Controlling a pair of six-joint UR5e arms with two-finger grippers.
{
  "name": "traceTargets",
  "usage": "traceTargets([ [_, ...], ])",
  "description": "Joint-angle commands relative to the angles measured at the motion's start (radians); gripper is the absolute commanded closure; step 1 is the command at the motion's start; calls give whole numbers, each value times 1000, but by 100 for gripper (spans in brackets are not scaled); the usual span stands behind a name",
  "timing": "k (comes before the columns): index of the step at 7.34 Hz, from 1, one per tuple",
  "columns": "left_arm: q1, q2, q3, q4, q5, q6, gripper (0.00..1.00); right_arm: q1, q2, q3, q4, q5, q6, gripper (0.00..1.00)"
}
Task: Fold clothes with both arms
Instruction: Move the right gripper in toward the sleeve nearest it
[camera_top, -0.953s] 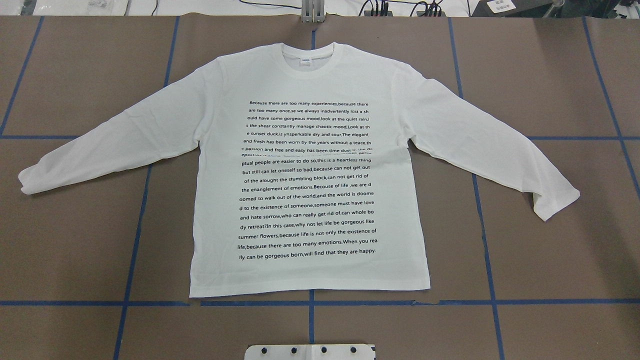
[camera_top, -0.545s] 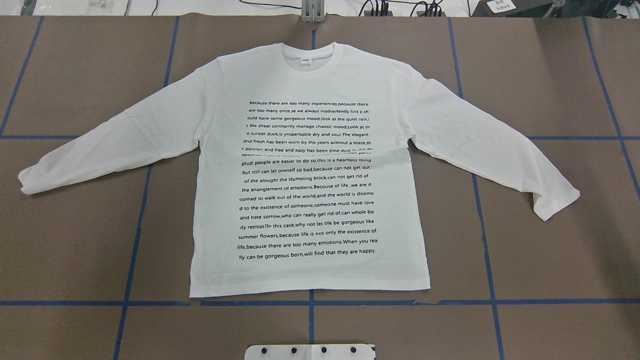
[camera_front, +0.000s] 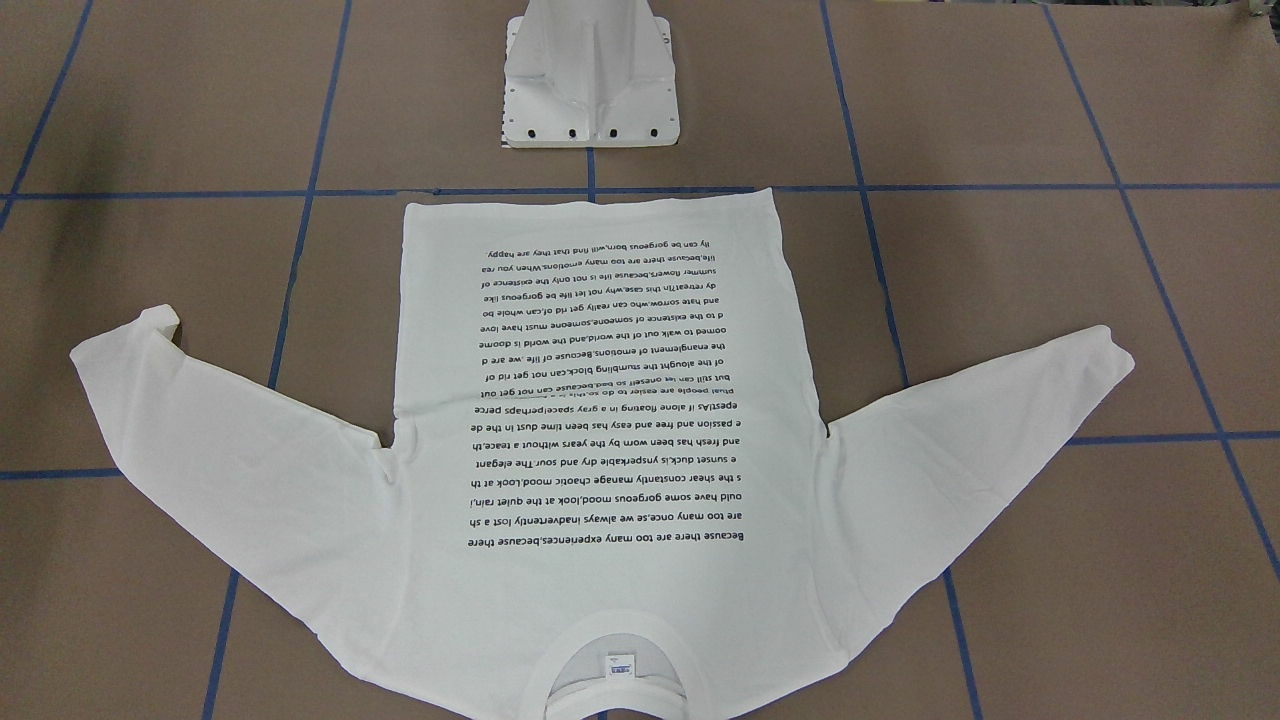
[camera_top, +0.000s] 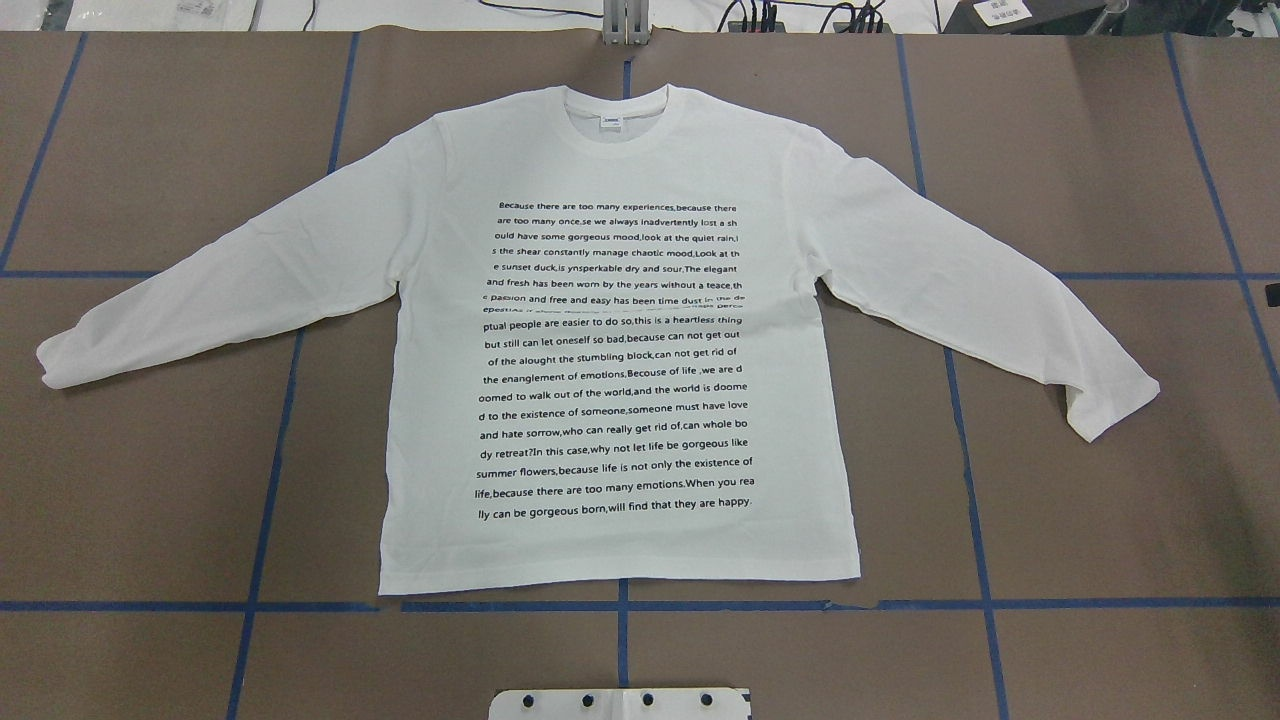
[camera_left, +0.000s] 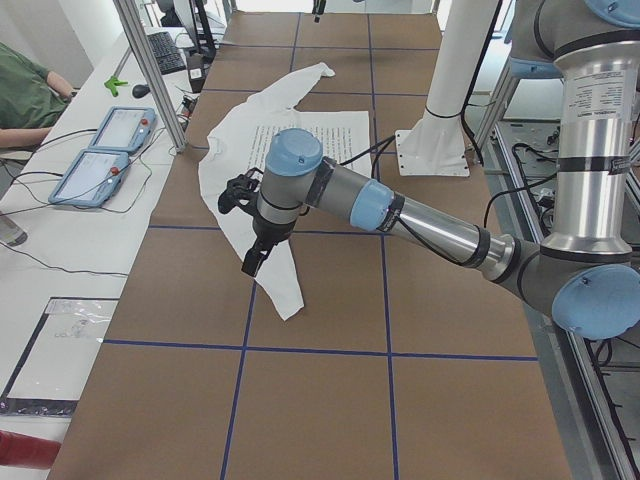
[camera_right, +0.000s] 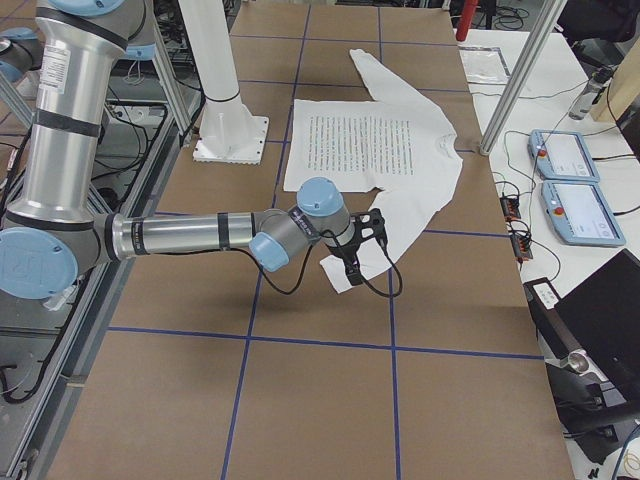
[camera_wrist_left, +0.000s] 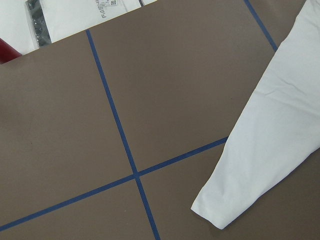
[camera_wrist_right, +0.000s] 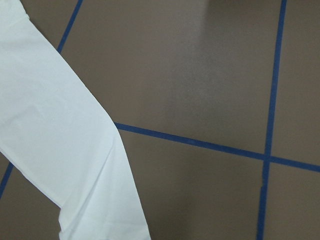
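Observation:
The white long-sleeved T-shirt (camera_top: 620, 150) lies flat on the brown table, print up, collar (camera_top: 615, 105) at the far side, both sleeves spread out. In the exterior left view my left gripper (camera_left: 250, 264) hangs above the left sleeve's cuff (camera_left: 290, 305); I cannot tell its state. In the exterior right view my right gripper (camera_right: 352, 274) hovers over the right cuff (camera_right: 333, 272); whether it is open I cannot tell. A black sliver of it (camera_top: 1272, 295) shows at the overhead view's right edge. The wrist views show only sleeve ends (camera_wrist_left: 240, 190) (camera_wrist_right: 65, 150) and no fingers.
The white pedestal base (camera_front: 590, 90) stands at the near edge by the shirt's hem. Blue tape lines grid the table. Teach pendants (camera_left: 100, 150) and a seated person (camera_left: 25, 95) are on a side bench beyond the far edge, with metal posts (camera_right: 520, 75).
A small black piece of the right gripper has come in at the overhead view's right edge. The shirt has not moved.

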Motion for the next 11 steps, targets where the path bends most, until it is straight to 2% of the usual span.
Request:
traceTargets([
  [1,0,0,-2,0,-3,5,0,-286,-30,-56,200,-258,306,4],
  [2,0,2,-2,0,-3,5,0,-329,-30,-128,310,-303,353,9],
  [3,0,3,-3,0,-3,5,0,-336,-29,-164,356,-307,361,13],
  [4,0,3,-3,-2,-3,5,0,-340,-29,-196,364,-305,365,19],
  [11,-2,13,-14,-2,-6,5,0,-371,20,-273,361,-326,364,33],
])
